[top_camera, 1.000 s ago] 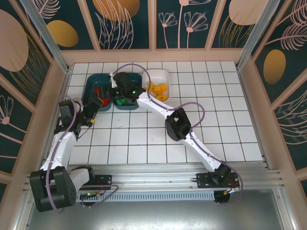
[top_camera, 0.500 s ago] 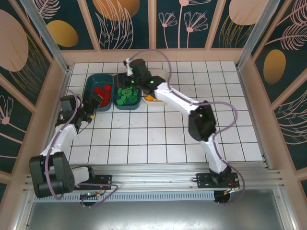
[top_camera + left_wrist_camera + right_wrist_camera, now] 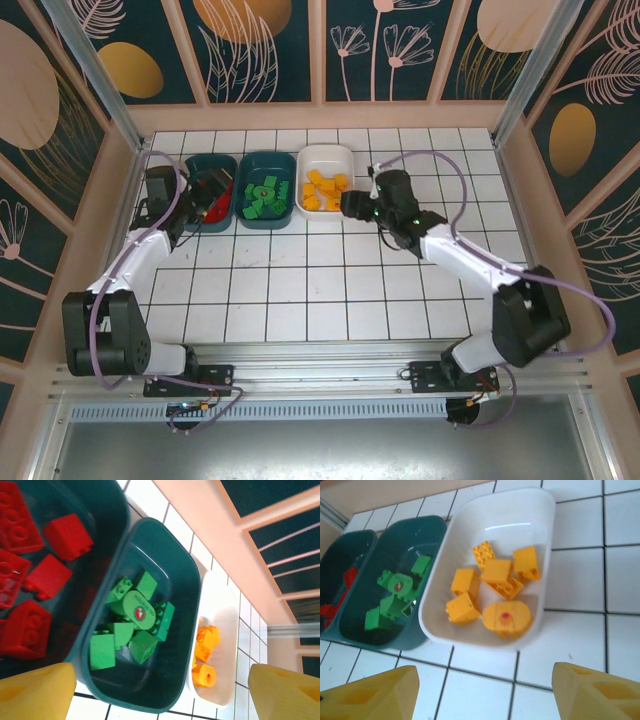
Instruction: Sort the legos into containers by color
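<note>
Gaping empty, left jaws and right jaws; orange legos [image 3: 495,587] in white tray [image 3: 540,510] lie just ahead of right jaws, seemingly sorted.

Tabletop [image 3: 400,290]: white square tiles, dark grout.
Walls [image 3: 265,50]: dark teal panels, peach and gold plant motifs.
Surround [image 3: 330,115]: pale wooden frame.

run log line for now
red legos: left teal tray | green legos: middle teal tray | orange legos: white tray | left jaws, right jaws: open
</note>
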Controlling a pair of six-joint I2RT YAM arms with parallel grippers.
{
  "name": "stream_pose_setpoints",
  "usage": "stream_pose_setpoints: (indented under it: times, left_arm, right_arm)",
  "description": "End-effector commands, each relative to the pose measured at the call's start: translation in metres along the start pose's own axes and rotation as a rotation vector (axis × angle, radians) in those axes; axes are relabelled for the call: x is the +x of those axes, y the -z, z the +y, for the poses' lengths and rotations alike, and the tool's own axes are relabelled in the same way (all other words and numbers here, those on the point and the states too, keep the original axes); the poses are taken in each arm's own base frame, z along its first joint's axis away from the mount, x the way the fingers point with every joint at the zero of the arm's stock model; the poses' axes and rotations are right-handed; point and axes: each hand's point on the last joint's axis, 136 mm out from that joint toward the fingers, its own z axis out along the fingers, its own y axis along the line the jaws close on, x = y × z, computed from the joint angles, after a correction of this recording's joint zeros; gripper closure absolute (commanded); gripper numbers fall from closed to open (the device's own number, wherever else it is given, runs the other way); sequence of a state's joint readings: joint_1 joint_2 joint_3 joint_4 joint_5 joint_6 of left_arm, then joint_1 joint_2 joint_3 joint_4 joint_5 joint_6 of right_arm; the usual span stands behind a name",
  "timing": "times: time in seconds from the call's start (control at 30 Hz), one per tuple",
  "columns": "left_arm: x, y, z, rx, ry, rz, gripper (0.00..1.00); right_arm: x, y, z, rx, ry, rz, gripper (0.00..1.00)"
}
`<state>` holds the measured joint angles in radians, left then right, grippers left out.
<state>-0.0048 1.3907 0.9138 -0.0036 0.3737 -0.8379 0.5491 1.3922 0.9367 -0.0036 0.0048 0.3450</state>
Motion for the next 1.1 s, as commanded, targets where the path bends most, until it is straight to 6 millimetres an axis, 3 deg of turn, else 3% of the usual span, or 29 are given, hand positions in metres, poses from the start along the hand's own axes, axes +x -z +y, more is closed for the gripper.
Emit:
stream_pose_setpoints:
  times: [0.0,0.1,0.23,0.27,0.37,0.47,0.53,0.63,0.73,0.87,0.97,1.07]
  left_arm:
    - [0.003,0.007,-0.019,0.011,-0.122,-0.053,0.12]
    - [-0.004,0.036,-0.052,0.047,-0.259,-0.161,0.11]
    - [-0.019,0.076,-0.079,0.073,-0.343,-0.286,0.1]
    - [-0.022,0.086,-0.083,0.075,-0.357,-0.321,0.1]
    - [-0.03,0.115,-0.093,0.094,-0.393,-0.415,0.02]
    - [-0.037,0.139,-0.094,0.1,-0.407,-0.521,0.02]
    - [-0.043,0.148,-0.084,0.062,-0.37,-0.584,0.02]
    - [-0.056,0.151,-0.044,-0.032,-0.12,-0.703,0.02]
    - [-0.05,0.133,-0.028,-0.052,-0.181,-0.707,0.01]
    - [-0.029,0.108,-0.026,0.039,-0.435,-0.704,0.01]
    - [-0.013,0.114,-0.001,0.021,-0.597,-0.812,0.01]
    - [-0.007,0.116,0.038,-0.094,-0.602,-0.86,0.02]
  right_arm:
    - [-0.02,0.044,0.006,-0.052,0.021,-0.167,0.28]
    - [-0.036,0.082,0.01,-0.092,0.023,-0.29,0.26]
    - [-0.055,0.118,0.013,-0.11,0.04,-0.429,0.2]
    - [-0.06,0.123,0.009,-0.092,0.025,-0.458,0.03]
    - [-0.062,0.125,0.003,-0.064,0.01,-0.48,0.01]
    - [-0.065,0.121,-0.01,0.019,0.004,-0.493,0.01]
    - [-0.068,0.118,-0.014,0.057,0.042,-0.502,0.01]
    - [-0.069,0.111,-0.017,0.091,0.13,-0.518,0.01]
    - [-0.07,0.115,-0.031,0.172,0.204,-0.618,0.01]
    - [-0.047,0.109,-0.085,0.318,0.283,-0.647,0.01]
    - [-0.022,0.097,-0.134,0.411,0.213,-0.566,0.01]
    - [-0.002,0.096,-0.16,0.467,0.193,-0.556,0.01]
